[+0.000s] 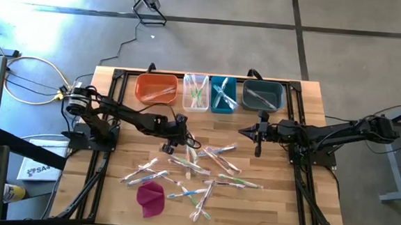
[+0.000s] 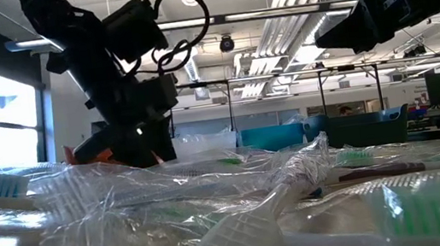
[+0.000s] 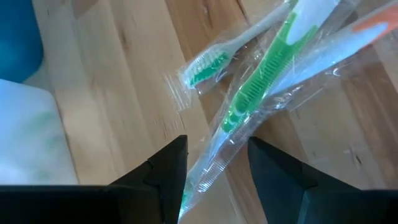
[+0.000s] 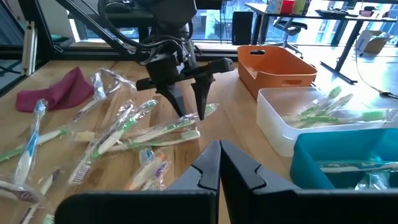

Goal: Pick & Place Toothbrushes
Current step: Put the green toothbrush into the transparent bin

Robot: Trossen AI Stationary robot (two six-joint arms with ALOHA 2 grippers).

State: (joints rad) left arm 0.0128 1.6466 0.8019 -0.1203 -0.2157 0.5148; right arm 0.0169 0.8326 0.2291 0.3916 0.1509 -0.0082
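Note:
Many wrapped toothbrushes lie scattered flat on the wooden table. My left gripper slants down over the pile's far left part, open. Its two fingers stand on either side of the wrapper end of a green-handled toothbrush, which lies on the table across another green one. The right wrist view shows the same gripper with its tips just above the brushes. My right gripper hangs shut above the table right of the pile, holding nothing. My left gripper comes from above, slanting down, with the clear wrapper's end in the gap between its open fingers. The wrapper runs close along the inner side of one finger. Whether it touches that finger, I cannot tell. The toothbrush lies flat on the table.
Along the far edge stand an orange bin, a clear bin, a blue bin and a dark grey bin, all with toothbrushes inside. A magenta cloth lies near the front left. Black frame rails flank the table.

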